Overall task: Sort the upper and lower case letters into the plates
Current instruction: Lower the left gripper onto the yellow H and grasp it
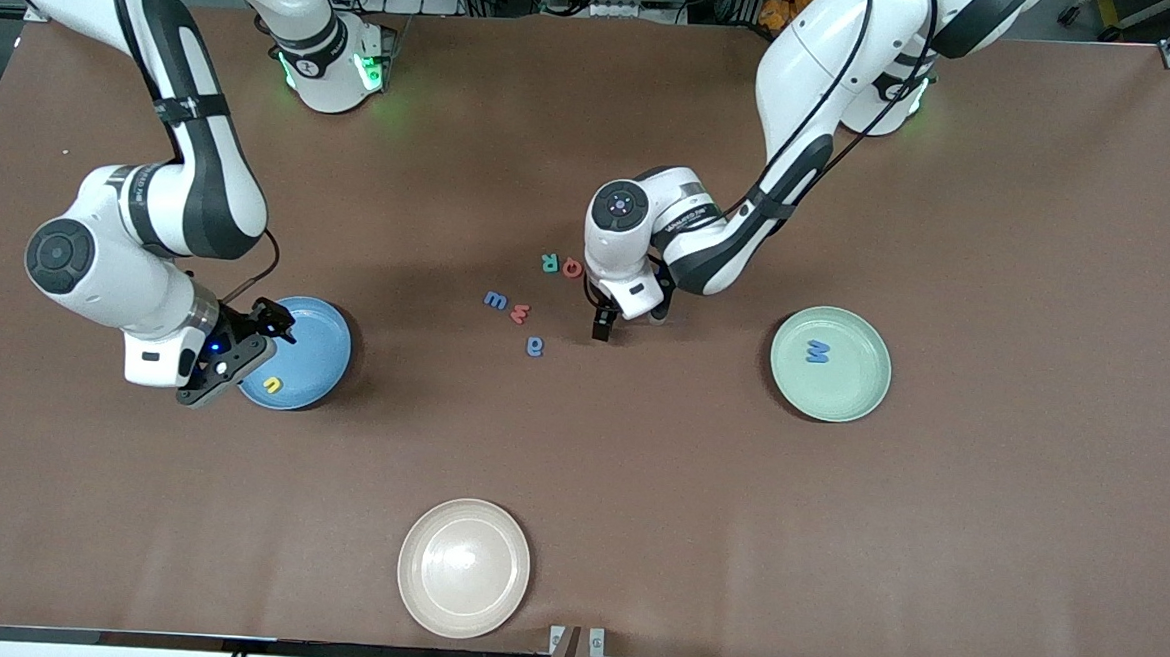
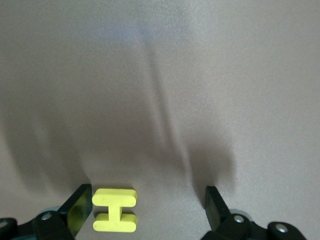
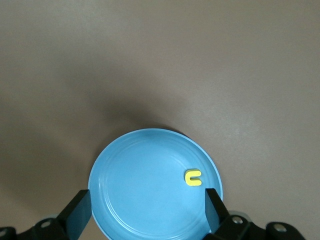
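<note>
On the brown desk (image 1: 637, 491), the yellow H (image 2: 115, 210) lies between the left gripper's (image 1: 605, 328) parted fingers, hugging one, while the right gripper (image 1: 243, 351) hangs spread over the blue plate (image 1: 318, 355).

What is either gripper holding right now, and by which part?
Nothing is held. The left gripper is open low over the table, its fingers either side of the yellow H without clamping it. The right gripper hangs open over the blue plate.

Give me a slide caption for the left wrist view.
Open left tool low over the brown table, its fingers either side of the yellow H.
</note>
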{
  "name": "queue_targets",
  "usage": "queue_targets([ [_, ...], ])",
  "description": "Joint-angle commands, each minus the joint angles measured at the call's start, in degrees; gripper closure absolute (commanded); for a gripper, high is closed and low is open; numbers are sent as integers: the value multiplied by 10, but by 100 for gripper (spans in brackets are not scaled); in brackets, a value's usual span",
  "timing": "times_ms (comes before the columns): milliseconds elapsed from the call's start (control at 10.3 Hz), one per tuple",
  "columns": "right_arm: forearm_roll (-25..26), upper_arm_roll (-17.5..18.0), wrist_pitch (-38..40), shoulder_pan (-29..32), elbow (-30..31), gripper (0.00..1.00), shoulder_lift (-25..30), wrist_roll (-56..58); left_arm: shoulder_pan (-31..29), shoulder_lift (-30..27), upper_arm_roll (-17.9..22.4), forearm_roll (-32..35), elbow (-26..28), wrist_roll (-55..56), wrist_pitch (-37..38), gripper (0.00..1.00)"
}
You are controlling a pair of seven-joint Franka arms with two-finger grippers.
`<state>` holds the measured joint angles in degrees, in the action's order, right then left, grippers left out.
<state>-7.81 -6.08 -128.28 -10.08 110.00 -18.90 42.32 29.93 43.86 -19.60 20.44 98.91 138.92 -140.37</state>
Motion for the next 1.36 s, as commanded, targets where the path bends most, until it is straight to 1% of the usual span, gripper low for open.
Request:
queue_targets([
  [0,4,1,9,-8,-1,0,2,-4,2,-11,2,12,2,29,-6,0],
  [485,4,1,9,-7,-1,0,2,-5,9,-10,2,12,2,37,-6,0],
  [582,3,1,9,-8,-1,0,2,-6,9,-10,2,13,3,36,-6,6],
  [678,2,1,9,-12,-1,0,2,-6,9,-9,2,14,4,31,-6,13],
  [775,2,1,9,-17,-1,0,0,-5,10,-9,2,14,4,29,-6,27],
  [872,2,2,9,-20,-1,0,-1,-5,10,-9,2,15,4,28,-6,34],
  [969,2,2,9,-32,-1,0,-1,-6,10,-9,2,18,4,28,-6,45],
  [1066,1,2,9,-36,-1,0,-1,-5,9,-9,2,18,4,28,-6,54],
  [1163,1,2,10,-42,-1,0,-1,-4,10,-9,2,18,4,24,-6,58],
  [1260,1,2,21,-49,-1,0,0,-4,9,-9,2,18,4,24,-6,74],
])
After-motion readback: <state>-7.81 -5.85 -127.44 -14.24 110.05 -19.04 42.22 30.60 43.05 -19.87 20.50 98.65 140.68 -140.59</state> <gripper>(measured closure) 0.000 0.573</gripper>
